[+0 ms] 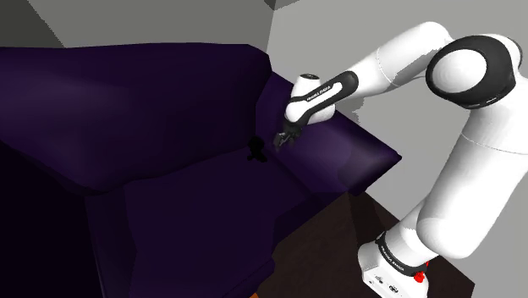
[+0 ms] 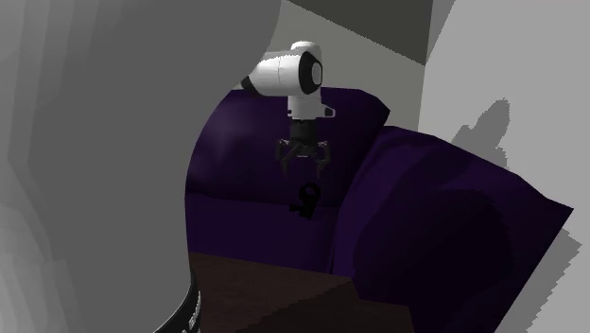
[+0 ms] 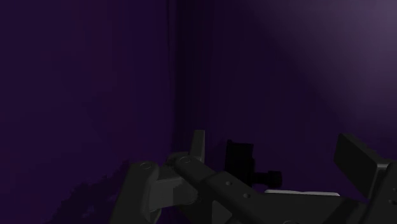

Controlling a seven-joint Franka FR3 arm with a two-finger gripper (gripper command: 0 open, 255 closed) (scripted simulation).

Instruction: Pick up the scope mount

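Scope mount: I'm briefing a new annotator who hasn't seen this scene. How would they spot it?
Find the dark purple sofa. On its seat, close to the crease where the cushions rise, lies the scope mount, just below the arm's open jaws. It is a small black piece with a ring-like part, standing out against the purple upholstery.

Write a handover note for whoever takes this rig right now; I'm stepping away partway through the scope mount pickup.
Gripper: open, holding nothing, hovering above the scope mount and not touching it.
Scope mount: small and black, lying on the seat of the purple sofa, close to the crease where the seat meets the raised cushions.
Done: gripper lined up roughly over the mount.
Left: lower the fingers around it, close, lift. In the wrist view the mount sits nearer one finger, so a small centring move may help first.
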